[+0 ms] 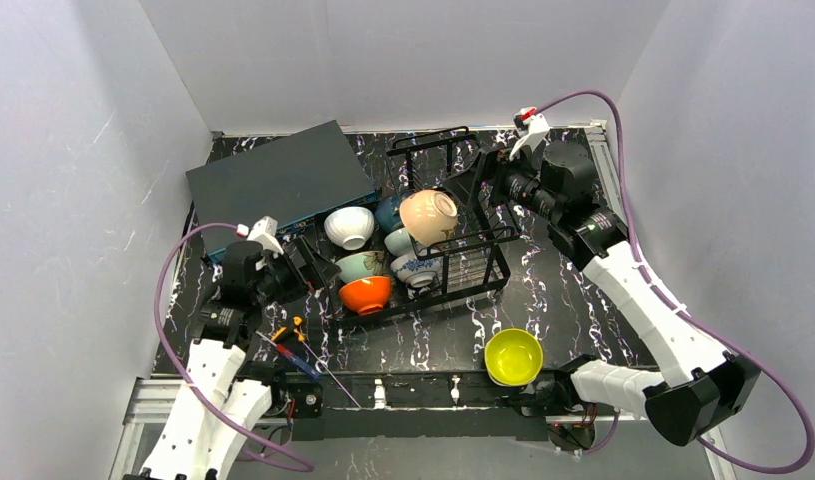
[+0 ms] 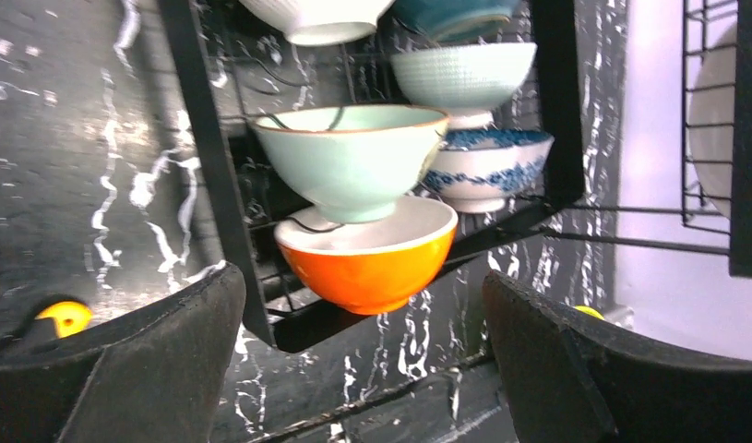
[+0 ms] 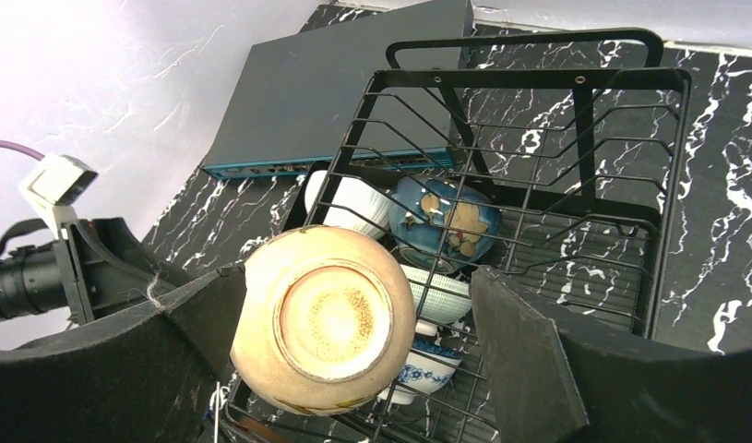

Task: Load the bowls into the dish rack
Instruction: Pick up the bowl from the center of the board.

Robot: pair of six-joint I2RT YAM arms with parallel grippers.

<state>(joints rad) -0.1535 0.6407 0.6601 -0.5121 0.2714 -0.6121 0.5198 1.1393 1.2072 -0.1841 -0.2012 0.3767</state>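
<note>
The black wire dish rack (image 1: 483, 268) stands mid-table. In it sit a white bowl (image 1: 349, 226), a mint-green bowl (image 1: 360, 265), an orange bowl (image 1: 366, 294), a blue-and-white bowl (image 1: 419, 268) and a dark blue bowl (image 1: 388, 212). A pinkish beige bowl (image 1: 429, 216) rests bottom-up on the rack's wires. My right gripper (image 3: 353, 277) is open, just short of that beige bowl (image 3: 321, 318). My left gripper (image 2: 363, 369) is open and empty, just short of the orange bowl (image 2: 367, 258). A yellow bowl (image 1: 513, 356) stands alone on the table near the front edge.
A dark grey flat box (image 1: 278, 180) lies at the back left, touching the rack's corner. Small tools with orange handles (image 1: 293, 335) lie beside the left arm's base. White walls close in on three sides.
</note>
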